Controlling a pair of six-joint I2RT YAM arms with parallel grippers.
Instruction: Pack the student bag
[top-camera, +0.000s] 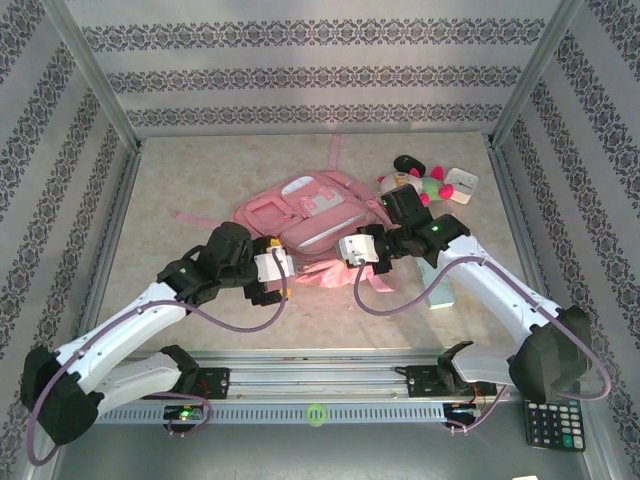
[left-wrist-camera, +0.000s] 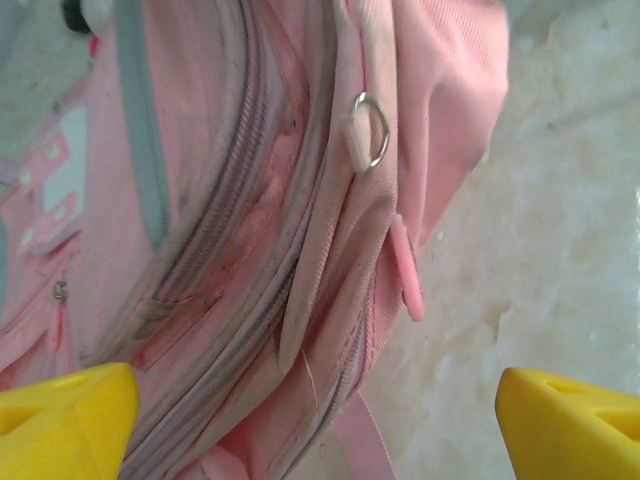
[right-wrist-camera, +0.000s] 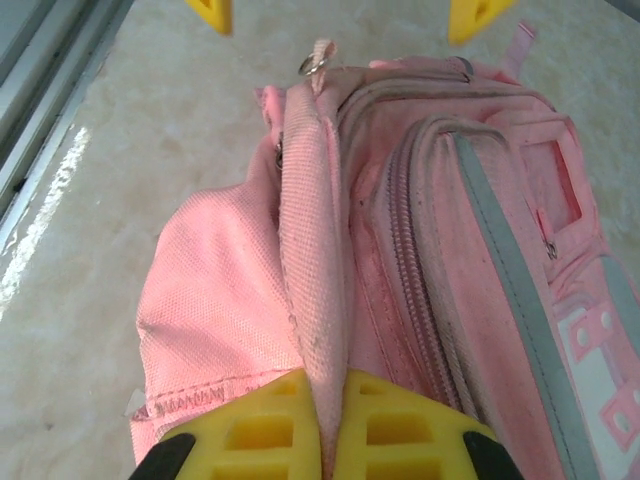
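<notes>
one student bag (top-camera: 315, 210), one plush toy (top-camera: 420, 182), right pincer (right-wrist-camera: 328, 410) clamping bag fabric

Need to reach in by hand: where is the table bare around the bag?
Bare table lies left of the student bag, out to the left wall, and along the middle of the near edge. Crowded: the far right corner, with plush toy and white box, and the bag's near end, where left gripper and right gripper work.
</notes>
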